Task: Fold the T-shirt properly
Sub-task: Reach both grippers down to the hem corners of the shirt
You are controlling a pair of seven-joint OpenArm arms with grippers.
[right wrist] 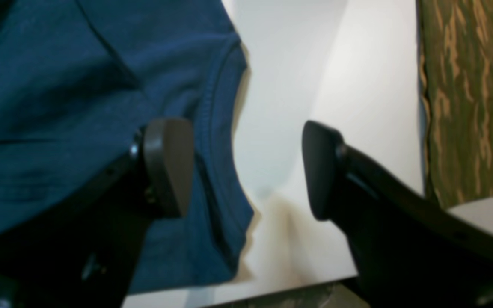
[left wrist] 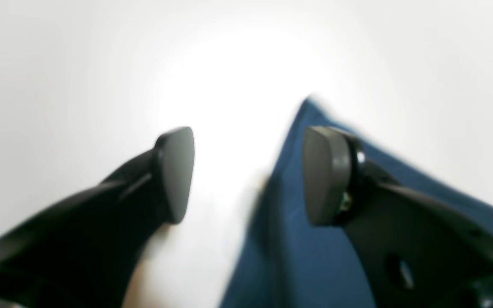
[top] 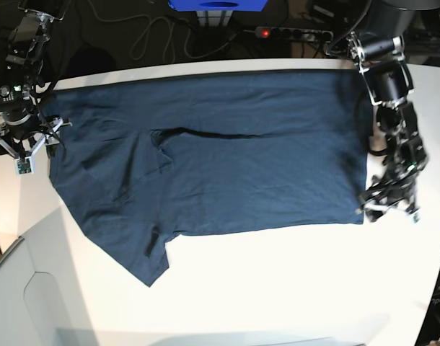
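Base view | soft navy T-shirt (top: 234,151) spread flat, creased | left pincer (left wrist: 246,175), right pincer (right wrist: 246,169) gaping, empty

Open white tabletop (top: 278,288) lies on the near side of the dark navy-blue cotton T-shirt (top: 234,151).
We see cables and a power strip (top: 292,32) crowding the far side of the shirt.

Strong glare is seen at the centre of the blurred left wrist view on the glossy white table (left wrist: 58,64); the base view is evenly lit, sharp.
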